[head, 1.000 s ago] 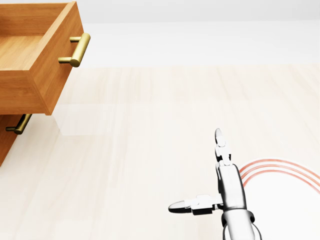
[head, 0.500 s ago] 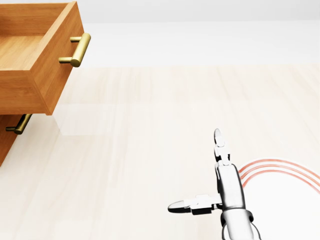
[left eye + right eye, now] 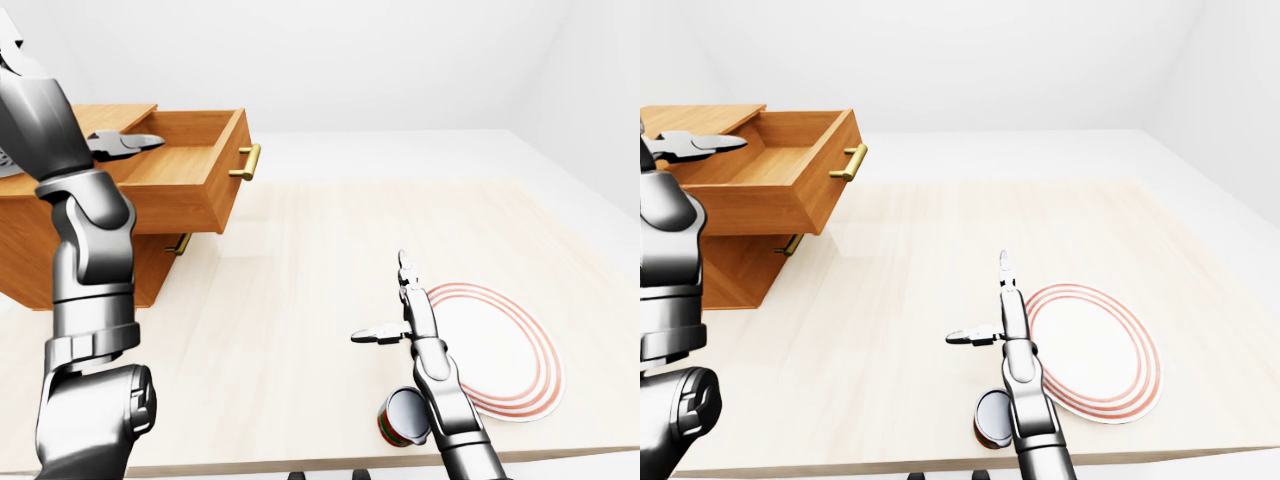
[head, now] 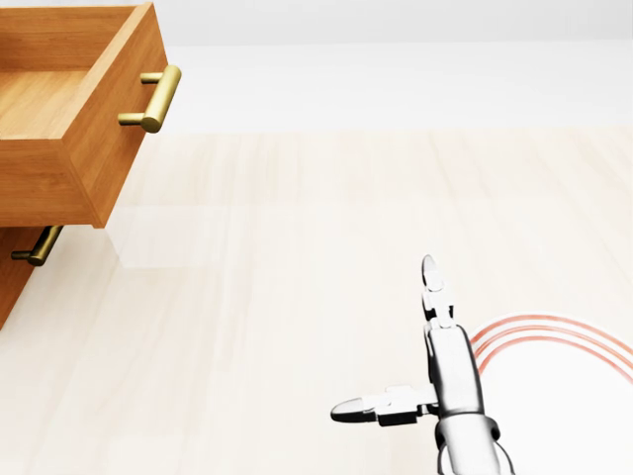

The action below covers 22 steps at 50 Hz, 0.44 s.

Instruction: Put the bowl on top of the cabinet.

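Low over the pale bench (image 3: pixel 300 300), the right hand (image 3: pixel 395 315) hangs with its fingers spread apart, one pointing up the view and another sticking out sideways, holding nothing. Just beside it lies a white dish with red rings round its rim (image 3: pixel 500 350), which I take for a plate, not the bowl, as it looks flat; it rests on the bench at the lower right of the left-eye view, well apart from the cabinet (image 3: pixel 120 215). A small red and green can (image 3: pixel 403 416) stands by the robot's right forearm, near the bench's lower edge.

Up at the left of that view, the left hand (image 3: pixel 125 146) reaches over the cabinet's open top drawer (image 3: pixel 185 180); from what shows, its fingers seem apart and empty, but I can't be certain. A brass handle (image 3: pixel 247 161) juts from the drawer's face.

To do this well, I'd say the right hand should leave the dish where it is, and the left hand should set the bowl level on the cabinet's top, not into the drawer.
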Available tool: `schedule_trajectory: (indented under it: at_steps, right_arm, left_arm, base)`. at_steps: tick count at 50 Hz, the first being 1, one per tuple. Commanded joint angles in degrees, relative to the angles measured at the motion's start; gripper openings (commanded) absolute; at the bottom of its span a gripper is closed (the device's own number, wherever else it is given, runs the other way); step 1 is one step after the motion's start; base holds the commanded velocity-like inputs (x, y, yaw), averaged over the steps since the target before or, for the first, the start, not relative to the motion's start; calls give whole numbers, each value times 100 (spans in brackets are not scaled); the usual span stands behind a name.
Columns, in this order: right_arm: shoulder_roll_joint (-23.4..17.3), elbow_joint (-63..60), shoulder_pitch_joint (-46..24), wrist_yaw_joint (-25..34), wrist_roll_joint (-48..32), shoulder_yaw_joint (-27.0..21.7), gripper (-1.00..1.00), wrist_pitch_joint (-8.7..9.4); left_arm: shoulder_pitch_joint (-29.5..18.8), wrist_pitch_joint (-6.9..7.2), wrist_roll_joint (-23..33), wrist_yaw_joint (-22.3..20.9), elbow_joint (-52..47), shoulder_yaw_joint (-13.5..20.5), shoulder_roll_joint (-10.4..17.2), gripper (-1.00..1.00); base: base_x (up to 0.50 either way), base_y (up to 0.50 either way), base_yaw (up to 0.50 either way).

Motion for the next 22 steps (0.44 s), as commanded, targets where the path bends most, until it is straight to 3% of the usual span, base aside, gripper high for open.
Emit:
schedule_trajectory:
  at_steps: [1,7,11,16,22]
  right_arm:
    - [4,3,7,-1,-11,10,100,-10]
    - [5,43,-17,-6,-7,6,100,-23]
    - [6,64,-23,-10,-11,10,100,-43]
    - [14,60,-21,-12,-25,26,100,-43]
    - [8,87,-40,-9,-14,12,100,-49]
  left_arm:
    - [1098,0,-394,0,-2779,293,-608,100]
    - [1476,0,-319,0,-3551,333,-810,100]
    - [1933,179,-354,-313,-4558,379,-1065,100]
    - [2571,27,-396,-612,-5692,408,-1443,100]
    - [3216,0,-347,-846,-6461,322,-1894,100]
  base:
    - [0,0,0]
    - [0,0,0]
    - [0,0,0]
    - [0,0,0]
    - [0,0,0]
